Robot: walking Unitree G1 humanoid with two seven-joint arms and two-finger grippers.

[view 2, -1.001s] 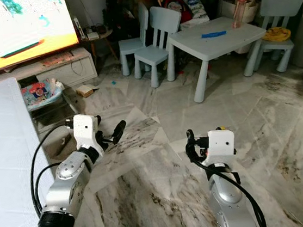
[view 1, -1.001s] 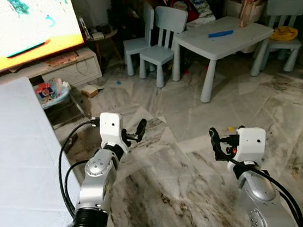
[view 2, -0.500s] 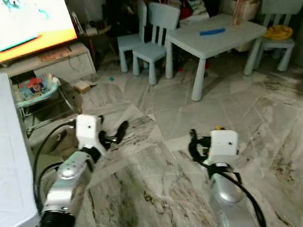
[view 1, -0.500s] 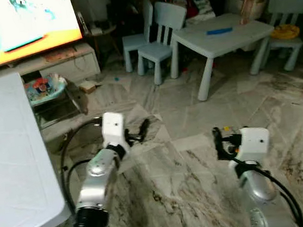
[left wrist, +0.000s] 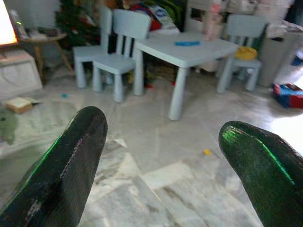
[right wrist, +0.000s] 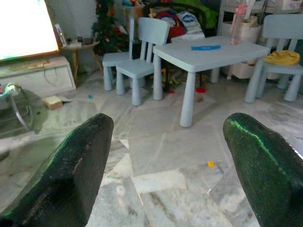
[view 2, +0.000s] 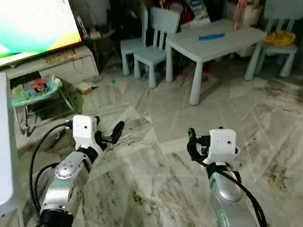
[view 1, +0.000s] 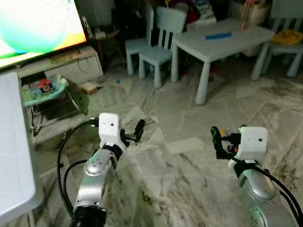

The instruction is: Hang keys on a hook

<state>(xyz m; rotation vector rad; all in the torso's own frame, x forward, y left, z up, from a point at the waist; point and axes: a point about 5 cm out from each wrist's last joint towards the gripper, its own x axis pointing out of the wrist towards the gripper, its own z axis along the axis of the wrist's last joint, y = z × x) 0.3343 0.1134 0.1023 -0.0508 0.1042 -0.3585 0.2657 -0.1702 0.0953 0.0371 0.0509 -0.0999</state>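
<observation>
Grey-veined marble floor (view 1: 164, 178) spreads ahead of the robot, which stands in a living room beside a white tabletop (view 1: 2, 147) on its left. Left gripper (view 1: 137, 131) and right gripper (view 1: 216, 141) are both raised at mid-height over the floor, well apart from each other and from any furniture. In each wrist view the two black fingers (left wrist: 61, 175) (right wrist: 71, 175) stand wide apart with nothing between them, so both jaws are spread and empty.

Step in hand, as a judgement: search or approach, before any grasp. No keys and no hook can be made out in any view, so where they are cannot be told, nor how the keys look. The next move calls for finding the keys first, probably by turning or walking until a surface bearing them comes into sight, then closing one gripper on the ring.

Surroundings: a pale blue children's table (view 1: 222, 37) with a blue object (view 1: 219, 34) on top, flanked by matching small chairs (view 1: 156, 39) (view 1: 289, 21); a lit television screen (view 1: 21, 27) above a low white cabinet (view 1: 75, 64); a baby bouncer (view 1: 45, 92) beside the cabinet; a small yellow scrap (right wrist: 210, 164) on the floor.
</observation>
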